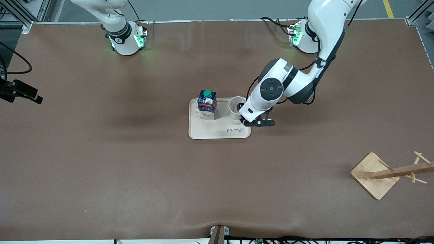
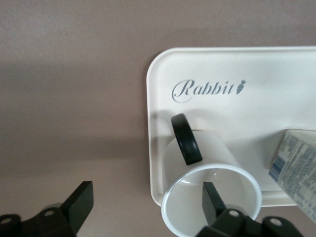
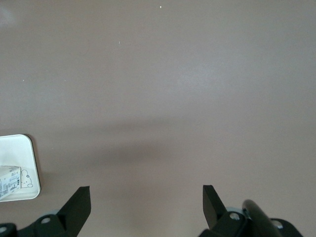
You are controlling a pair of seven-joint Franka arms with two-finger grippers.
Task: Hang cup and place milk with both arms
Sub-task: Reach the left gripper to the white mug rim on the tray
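The white cup (image 1: 235, 106) stands upright on the cream tray (image 1: 220, 132), beside the dark-blue milk (image 1: 207, 105) with its green cap. My left gripper (image 1: 249, 118) is low at the cup, on the side toward the left arm's end of the table. In the left wrist view the left gripper (image 2: 146, 202) is open: one finger (image 2: 212, 200) reaches inside the cup (image 2: 197, 163), the other (image 2: 79, 202) is outside over the table, apart from the black handle (image 2: 186, 139). My right gripper (image 3: 146, 202) hangs open over bare brown table, at the left edge of the front view.
A wooden cup rack (image 1: 374, 174) with pegs stands toward the left arm's end of the table, nearer the front camera than the tray. My black right gripper sticks in at the right arm's end. The tray's corner (image 3: 17, 143) shows in the right wrist view.
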